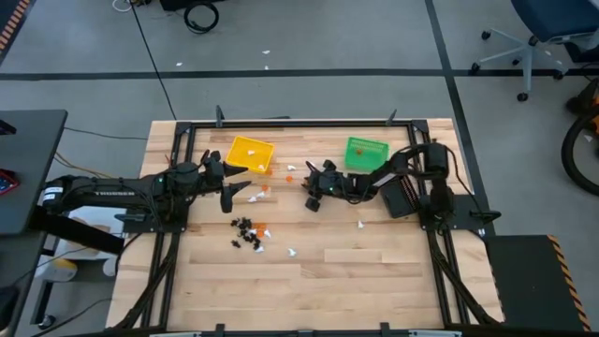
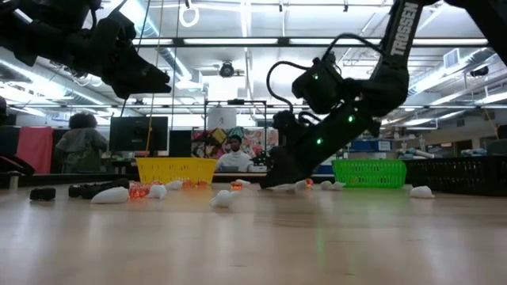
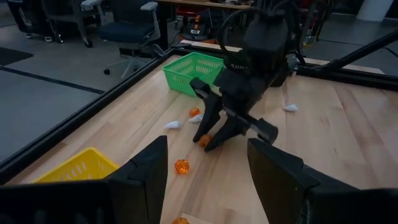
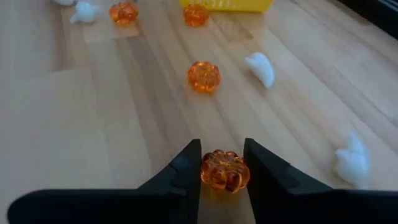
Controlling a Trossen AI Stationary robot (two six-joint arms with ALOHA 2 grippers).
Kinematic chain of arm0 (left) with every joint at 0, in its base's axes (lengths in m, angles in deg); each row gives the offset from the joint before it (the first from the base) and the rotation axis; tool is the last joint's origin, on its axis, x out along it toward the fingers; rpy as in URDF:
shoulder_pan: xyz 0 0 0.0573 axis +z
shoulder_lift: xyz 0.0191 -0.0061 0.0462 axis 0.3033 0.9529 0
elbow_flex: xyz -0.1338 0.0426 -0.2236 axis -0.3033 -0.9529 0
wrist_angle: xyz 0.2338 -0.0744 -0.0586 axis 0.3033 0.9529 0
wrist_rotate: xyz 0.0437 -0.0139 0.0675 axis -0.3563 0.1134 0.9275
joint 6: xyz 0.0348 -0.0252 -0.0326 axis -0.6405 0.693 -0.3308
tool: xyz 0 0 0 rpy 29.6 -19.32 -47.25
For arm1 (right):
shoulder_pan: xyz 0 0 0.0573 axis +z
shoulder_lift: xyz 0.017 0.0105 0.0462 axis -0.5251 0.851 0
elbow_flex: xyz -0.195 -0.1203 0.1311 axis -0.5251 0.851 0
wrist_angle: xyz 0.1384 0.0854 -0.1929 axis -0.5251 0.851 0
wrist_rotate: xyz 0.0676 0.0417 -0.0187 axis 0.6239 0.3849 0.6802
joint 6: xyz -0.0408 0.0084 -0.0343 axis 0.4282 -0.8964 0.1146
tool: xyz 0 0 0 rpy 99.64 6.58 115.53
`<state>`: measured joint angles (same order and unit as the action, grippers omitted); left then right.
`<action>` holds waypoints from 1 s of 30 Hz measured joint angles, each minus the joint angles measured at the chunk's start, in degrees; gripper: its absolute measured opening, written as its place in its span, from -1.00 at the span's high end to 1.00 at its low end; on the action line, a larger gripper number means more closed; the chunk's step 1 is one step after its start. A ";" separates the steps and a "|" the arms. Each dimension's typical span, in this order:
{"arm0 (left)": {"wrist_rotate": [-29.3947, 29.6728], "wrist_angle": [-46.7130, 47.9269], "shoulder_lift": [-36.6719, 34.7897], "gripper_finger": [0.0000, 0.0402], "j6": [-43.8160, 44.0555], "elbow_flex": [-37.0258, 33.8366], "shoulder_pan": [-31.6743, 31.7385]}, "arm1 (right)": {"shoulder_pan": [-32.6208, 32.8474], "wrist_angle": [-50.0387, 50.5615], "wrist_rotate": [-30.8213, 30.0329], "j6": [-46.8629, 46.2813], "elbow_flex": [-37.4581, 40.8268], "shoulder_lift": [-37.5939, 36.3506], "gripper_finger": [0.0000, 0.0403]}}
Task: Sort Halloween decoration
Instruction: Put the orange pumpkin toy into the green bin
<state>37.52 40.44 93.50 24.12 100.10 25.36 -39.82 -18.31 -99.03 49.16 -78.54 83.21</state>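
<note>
The Halloween decoration lies scattered on the wooden table: black trinkets (image 1: 248, 232), white ghosts (image 1: 253, 198) and orange pumpkins (image 1: 265, 190). My right gripper (image 1: 312, 199) is lowered to the table top at mid-table (image 2: 273, 182) and is shut on one orange pumpkin (image 4: 224, 170). Another pumpkin (image 4: 204, 76) and white ghosts (image 4: 261, 67) rest on the wood just beyond it. My left gripper (image 1: 229, 192) hangs open above the table (image 2: 154, 79), near the yellow bin, facing the right gripper (image 3: 211, 186). My right gripper pinches the orange pumpkin by its two opposite sides (image 4: 205, 171) between the two fingertips (image 4: 189, 165). The fingers slant down toward the table's left side. The pumpkin sits at the table top; whether it is lifted clear cannot be told.
The yellow bin (image 1: 251, 154) and the green bin (image 1: 366, 152) stand at the far side of the table. A black bin (image 1: 402, 197) sits by the right arm's base. Bare wood lies along the near half. People sit in the room behind (image 2: 232, 154).
</note>
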 joint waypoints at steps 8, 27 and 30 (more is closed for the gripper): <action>0.00 0.00 0.00 0.02 0.10 0.00 0.00 | 0.55 10.15 -0.49 1.36 -0.04 -11.39 0.46; -0.02 0.01 0.00 0.02 0.24 0.00 0.00 | -9.56 51.96 -16.68 -20.48 1.39 -32.27 0.45; -0.02 0.01 0.00 0.02 0.24 0.00 -0.09 | -12.52 51.16 -13.54 -21.48 3.00 -31.09 0.45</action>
<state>37.50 40.45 93.50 24.36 100.10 25.27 -52.33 32.85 -112.58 27.67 -75.54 52.12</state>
